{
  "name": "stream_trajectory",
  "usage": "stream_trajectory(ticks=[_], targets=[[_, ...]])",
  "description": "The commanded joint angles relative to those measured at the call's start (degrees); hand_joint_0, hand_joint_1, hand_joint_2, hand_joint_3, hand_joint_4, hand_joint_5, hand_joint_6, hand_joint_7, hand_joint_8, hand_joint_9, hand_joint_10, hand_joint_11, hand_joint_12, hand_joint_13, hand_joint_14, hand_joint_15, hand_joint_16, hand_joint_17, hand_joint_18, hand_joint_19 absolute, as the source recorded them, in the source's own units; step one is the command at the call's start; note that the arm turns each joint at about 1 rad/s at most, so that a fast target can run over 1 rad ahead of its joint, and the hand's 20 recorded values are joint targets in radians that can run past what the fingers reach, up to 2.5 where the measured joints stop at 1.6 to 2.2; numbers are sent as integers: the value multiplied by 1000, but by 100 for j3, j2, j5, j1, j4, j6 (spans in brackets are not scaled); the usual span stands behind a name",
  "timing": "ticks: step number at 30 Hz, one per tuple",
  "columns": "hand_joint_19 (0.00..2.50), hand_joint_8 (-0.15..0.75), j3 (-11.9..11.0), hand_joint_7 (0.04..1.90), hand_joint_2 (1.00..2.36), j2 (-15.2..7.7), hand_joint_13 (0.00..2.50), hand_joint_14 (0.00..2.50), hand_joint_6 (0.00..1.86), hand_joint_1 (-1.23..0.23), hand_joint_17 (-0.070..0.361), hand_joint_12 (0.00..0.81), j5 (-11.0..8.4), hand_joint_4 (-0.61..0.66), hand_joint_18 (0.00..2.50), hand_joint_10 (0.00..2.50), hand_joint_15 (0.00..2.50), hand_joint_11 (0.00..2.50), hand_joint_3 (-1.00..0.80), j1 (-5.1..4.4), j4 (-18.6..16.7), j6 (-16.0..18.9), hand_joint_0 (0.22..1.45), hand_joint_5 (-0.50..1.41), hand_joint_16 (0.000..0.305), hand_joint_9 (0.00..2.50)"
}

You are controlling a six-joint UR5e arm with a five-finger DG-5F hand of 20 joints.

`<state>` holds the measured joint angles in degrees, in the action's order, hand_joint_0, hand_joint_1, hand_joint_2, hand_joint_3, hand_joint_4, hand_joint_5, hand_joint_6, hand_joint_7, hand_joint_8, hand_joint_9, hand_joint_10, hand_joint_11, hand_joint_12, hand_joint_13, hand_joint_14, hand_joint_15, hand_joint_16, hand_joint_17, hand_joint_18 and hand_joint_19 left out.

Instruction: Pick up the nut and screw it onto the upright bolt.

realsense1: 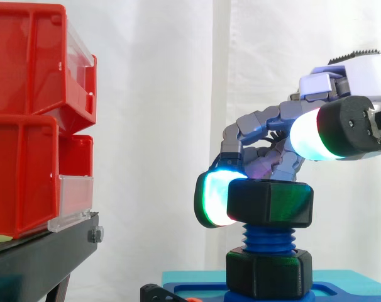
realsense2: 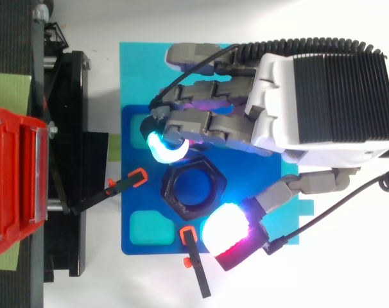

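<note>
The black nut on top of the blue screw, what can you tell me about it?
The nut is a chunky black hexagon, plastic by the look, slightly glossy. It sits level on the top of the upright blue bolt, with several threads bare below it; from above, the bolt's blue end shows in its round hole. The hand curls over it, and one glowing fingertip rests against its side.
</note>
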<state>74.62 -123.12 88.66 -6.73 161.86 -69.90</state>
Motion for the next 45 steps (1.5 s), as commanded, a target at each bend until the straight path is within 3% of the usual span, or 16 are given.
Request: stream_trajectory(ticks=[1,8,12,20,27,32,35,36,37,42,44,45], targets=[[0,236,0,1263,1000,-2,651,0,503,-358,35,231,46,101,177,0,0,0,-500,32,-5,-6,507,62,16,1142],[0,228,0,1285,1000,-2,743,0,503,-358,30,221,55,94,281,0,0,0,-500,76,-5,-6,509,74,13,1270],[0,193,0,1346,1000,-2,910,0,502,-364,22,196,81,73,475,0,0,0,-500,102,-5,-6,509,96,10,1524],[0,169,0,1409,1000,-2,1128,0,501,-375,16,165,125,85,764,0,0,7,-500,190,-5,-6,509,112,7,1769],[58,240,0,1423,1000,7,1376,0,500,-380,11,172,257,77,1002,3,16,91,-500,287,4,-6,509,117,5,1898],[58,247,-53,1440,1000,7,1413,3,500,-383,10,178,345,69,1016,5,48,113,-500,348,12,-6,509,116,4,1918],[0,264,-149,1269,1000,7,1265,0,504,-374,21,196,433,128,782,4,39,136,-500,392,48,-6,508,52,9,1724],[0,267,-211,1037,1000,7,1025,0,505,-370,27,216,477,215,607,1,0,85,-500,427,83,-6,505,-13,12,1532],[0,270,-290,926,1000,7,961,0,504,-371,35,232,538,249,543,3,0,76,-500,454,153,-6,501,-46,15,1442],[0,259,-668,774,1000,7,657,0,503,-373,58,284,705,209,257,0,0,0,-500,577,549,-14,486,-128,26,1064],[0,245,-870,705,1000,7,555,0,502,-374,62,292,793,191,160,0,0,0,-500,647,803,-58,480,-146,28,929],[0,239,-1090,687,1000,7,513,0,502,-373,64,290,916,181,115,0,0,0,-500,735,1102,-199,478,-153,28,894]])
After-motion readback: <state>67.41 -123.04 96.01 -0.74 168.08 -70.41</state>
